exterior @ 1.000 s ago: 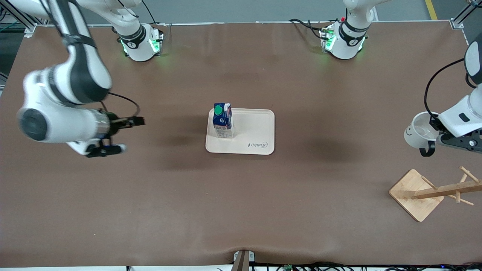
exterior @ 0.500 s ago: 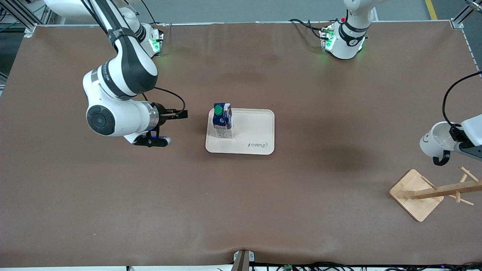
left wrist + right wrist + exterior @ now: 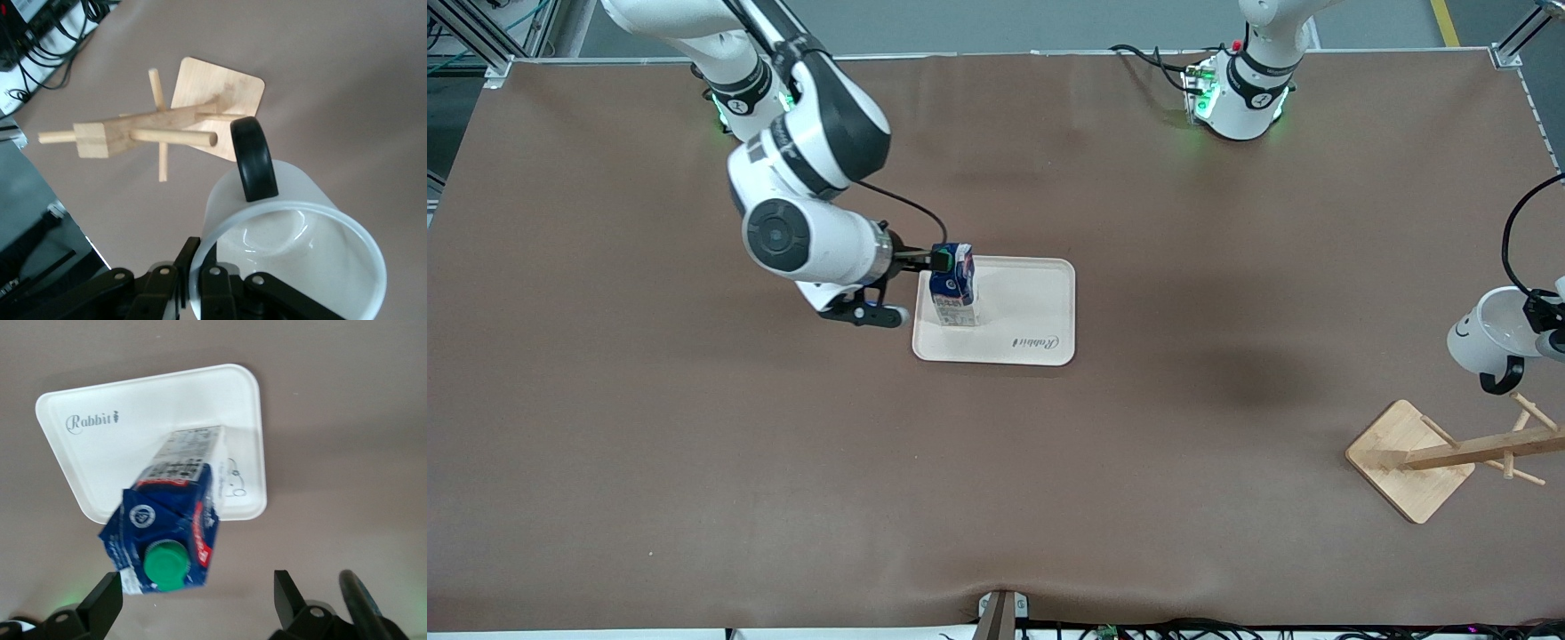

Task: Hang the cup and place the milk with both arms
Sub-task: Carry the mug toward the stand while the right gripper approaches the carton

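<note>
The milk (image 3: 952, 284) stands on the tray (image 3: 1040, 307), with the right claw (image 3: 193, 603) spread wide around its top. The left claw (image 3: 190, 293), clamped on the cup (image 3: 1485, 336), holds it above the wooden rack (image 3: 1449, 453); hanging is not yet done.

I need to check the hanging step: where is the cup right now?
The cup is in the air, held by the shut left gripper at the left arm's end of the table, just above the wooden rack.
</note>
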`<state>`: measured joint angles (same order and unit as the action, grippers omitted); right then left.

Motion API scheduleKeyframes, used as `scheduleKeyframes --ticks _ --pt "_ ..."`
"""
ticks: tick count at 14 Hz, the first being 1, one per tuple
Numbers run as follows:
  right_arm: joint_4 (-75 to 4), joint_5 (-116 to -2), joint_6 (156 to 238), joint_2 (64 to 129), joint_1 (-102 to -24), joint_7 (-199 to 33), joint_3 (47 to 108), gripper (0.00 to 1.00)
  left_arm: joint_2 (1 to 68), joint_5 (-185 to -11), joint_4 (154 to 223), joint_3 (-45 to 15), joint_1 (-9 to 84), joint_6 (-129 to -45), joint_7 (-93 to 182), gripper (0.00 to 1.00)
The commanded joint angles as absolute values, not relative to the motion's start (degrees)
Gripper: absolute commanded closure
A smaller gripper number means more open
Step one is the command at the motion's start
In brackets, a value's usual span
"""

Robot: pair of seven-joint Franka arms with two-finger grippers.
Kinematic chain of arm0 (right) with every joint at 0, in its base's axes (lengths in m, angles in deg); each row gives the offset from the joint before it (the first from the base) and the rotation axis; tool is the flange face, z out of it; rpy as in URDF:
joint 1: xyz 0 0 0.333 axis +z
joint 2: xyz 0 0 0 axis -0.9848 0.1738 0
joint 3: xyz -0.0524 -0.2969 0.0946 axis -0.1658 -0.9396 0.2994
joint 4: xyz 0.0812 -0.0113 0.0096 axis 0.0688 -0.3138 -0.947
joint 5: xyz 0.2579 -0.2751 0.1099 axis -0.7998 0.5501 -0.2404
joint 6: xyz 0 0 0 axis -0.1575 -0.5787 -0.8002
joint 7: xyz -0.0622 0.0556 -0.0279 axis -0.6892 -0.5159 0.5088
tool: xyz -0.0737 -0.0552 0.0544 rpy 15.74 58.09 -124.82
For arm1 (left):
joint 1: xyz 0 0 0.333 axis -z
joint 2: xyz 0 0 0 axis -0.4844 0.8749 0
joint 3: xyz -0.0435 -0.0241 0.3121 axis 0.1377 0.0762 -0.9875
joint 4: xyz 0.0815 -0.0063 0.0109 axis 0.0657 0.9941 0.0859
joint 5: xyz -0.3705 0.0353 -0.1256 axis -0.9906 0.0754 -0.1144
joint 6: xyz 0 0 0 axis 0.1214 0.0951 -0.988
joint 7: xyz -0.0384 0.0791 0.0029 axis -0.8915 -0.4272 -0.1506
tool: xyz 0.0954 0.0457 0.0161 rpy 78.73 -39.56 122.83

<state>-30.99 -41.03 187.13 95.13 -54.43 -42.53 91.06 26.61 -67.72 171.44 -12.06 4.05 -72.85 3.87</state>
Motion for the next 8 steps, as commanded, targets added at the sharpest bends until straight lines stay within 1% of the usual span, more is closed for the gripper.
scheduleKeyframes --ticks 1,4,8 --pt "-30.7 -42.4 190.8 96.6 -51.9 -42.0 90.6 0.00 27.8 -68.2 170.1 -12.1 4.2 -74.5 3.5 1.00" --pt "-30.7 -41.9 191.9 97.2 -50.9 -42.1 90.5 0.00 28.8 -69.4 169.5 -12.2 4.2 -76.0 3.8 1.00" --pt "-30.9 -41.3 193.4 98.4 -49.4 -42.1 90.5 0.00 29.8 -69.4 168.2 -12.1 3.2 -76.0 3.1 1.00"
